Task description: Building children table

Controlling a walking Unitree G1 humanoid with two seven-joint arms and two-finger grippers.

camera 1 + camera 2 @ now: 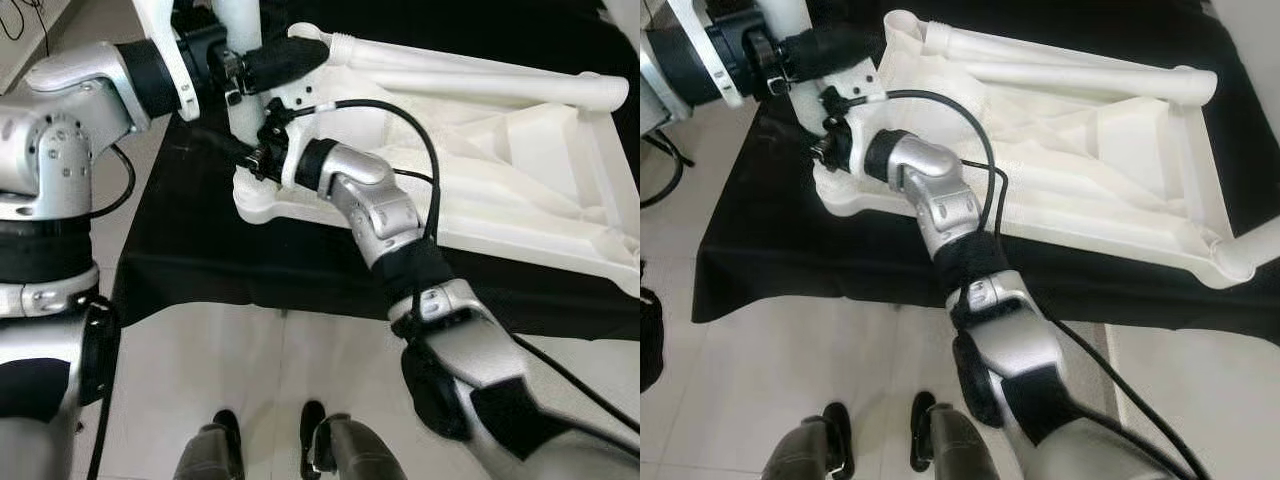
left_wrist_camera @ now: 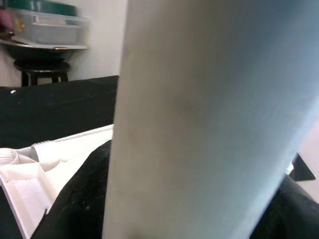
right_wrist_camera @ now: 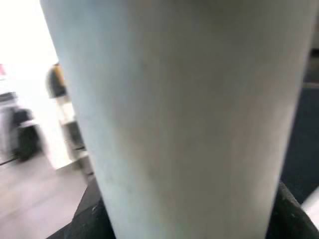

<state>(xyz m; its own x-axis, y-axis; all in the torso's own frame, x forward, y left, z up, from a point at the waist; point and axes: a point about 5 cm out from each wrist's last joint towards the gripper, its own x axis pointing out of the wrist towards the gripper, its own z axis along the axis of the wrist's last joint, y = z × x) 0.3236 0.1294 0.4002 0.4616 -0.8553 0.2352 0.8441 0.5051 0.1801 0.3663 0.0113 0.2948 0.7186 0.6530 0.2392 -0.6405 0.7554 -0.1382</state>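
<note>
Both grippers clamp one upright white table leg [image 1: 243, 100] at the upturned tabletop's [image 1: 520, 190] near-left corner: left gripper [image 1: 275, 62] higher, right gripper [image 1: 262, 150] lower. Leg's long axis stands vertical above the black cloth [image 1: 200, 260].

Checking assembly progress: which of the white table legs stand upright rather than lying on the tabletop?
The leg at the tabletop's near-left corner, between both grippers, stands upright; so does the one at the near-right corner, and the others lie flat along the far edge.
</note>
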